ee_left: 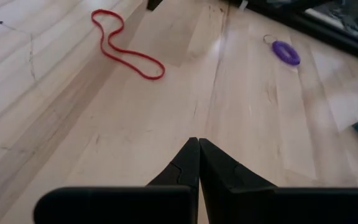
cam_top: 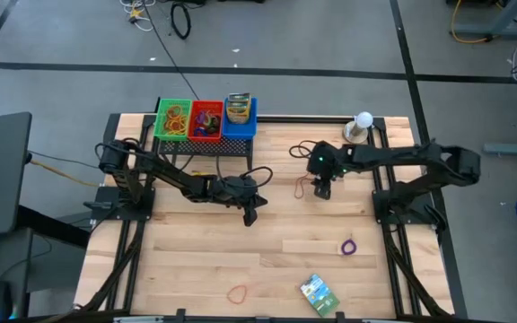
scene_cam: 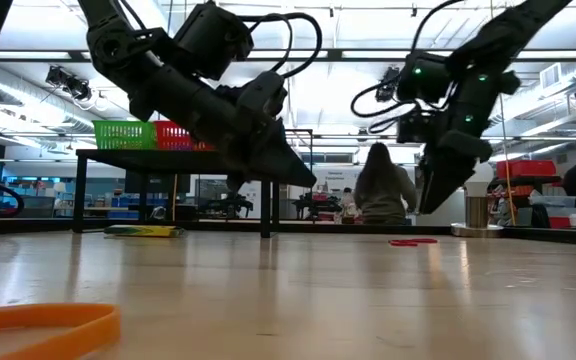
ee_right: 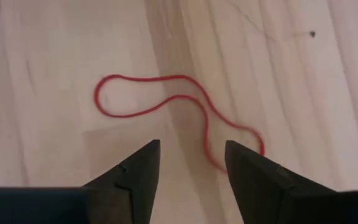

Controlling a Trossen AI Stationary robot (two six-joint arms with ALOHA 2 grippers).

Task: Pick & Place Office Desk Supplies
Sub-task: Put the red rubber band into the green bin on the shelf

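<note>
Right wrist view: red rubber band [ee_right: 185, 115] just beyond parted jaws.

A robotics lab is shown: two arms mounted at a wooden counter [cam_top: 205, 260], cables lying on the floor [cam_top: 179, 18], ceiling strip lights, people [scene_cam: 380, 190] working behind.

No legible text; print on green packet [cam_top: 319, 293] too small to read.
</note>
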